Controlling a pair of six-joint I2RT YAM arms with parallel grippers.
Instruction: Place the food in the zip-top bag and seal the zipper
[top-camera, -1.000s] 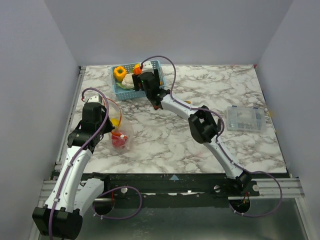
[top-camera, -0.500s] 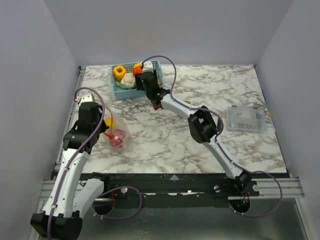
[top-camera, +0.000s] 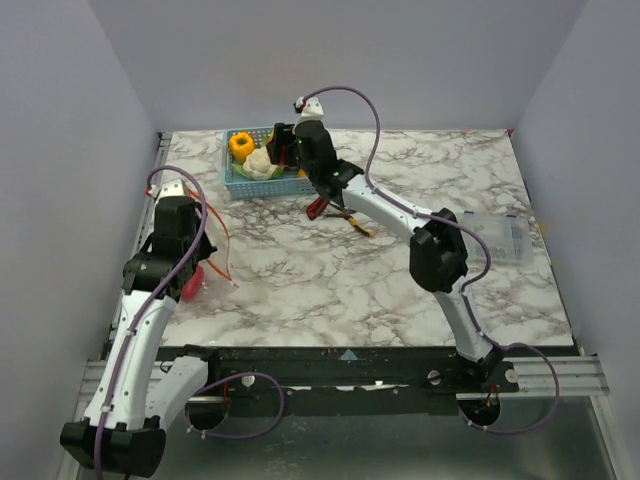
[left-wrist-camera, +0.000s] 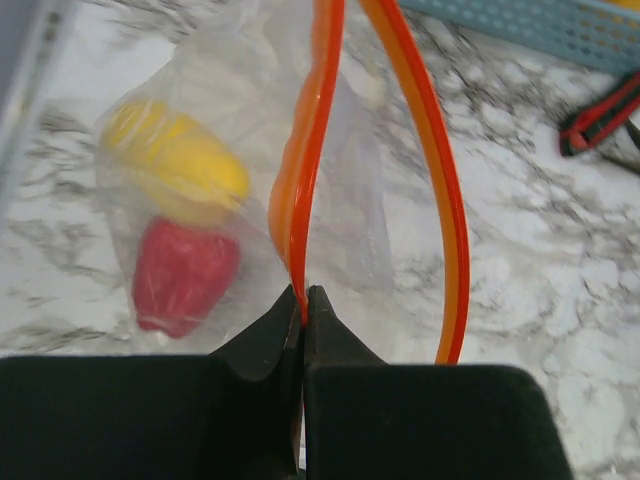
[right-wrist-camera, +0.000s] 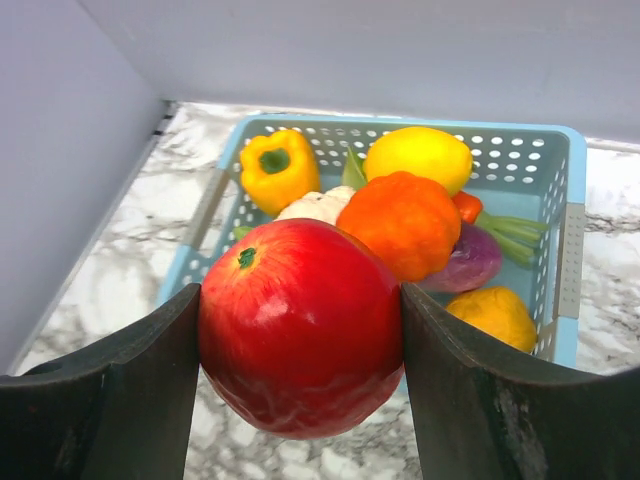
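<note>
My left gripper (left-wrist-camera: 303, 295) is shut on the red-orange zipper (left-wrist-camera: 305, 180) of the clear zip-top bag (left-wrist-camera: 350, 200) and holds its mouth open as a loop. Inside the bag lie a yellow food piece (left-wrist-camera: 180, 160) and a red one (left-wrist-camera: 185, 275). In the top view the bag (top-camera: 192, 280) hangs by the left gripper (top-camera: 196, 232) near the table's left edge. My right gripper (right-wrist-camera: 300, 330) is shut on a red apple (right-wrist-camera: 300, 325), held above the blue basket (right-wrist-camera: 575, 200). In the top view the right gripper (top-camera: 281, 147) is over the basket (top-camera: 300, 186).
The basket holds a yellow pepper (right-wrist-camera: 275, 165), an orange fruit (right-wrist-camera: 405, 220), a lemon (right-wrist-camera: 418, 155), a purple piece (right-wrist-camera: 470, 262) and others. Red-handled pliers (top-camera: 330, 208) lie just in front of the basket. A clear lidded box (top-camera: 500, 236) sits at the right.
My left gripper raised the bag a little and moved it slightly left, toward the table's left edge. My right gripper rose out of the basket with the apple, uncovering the pliers.
</note>
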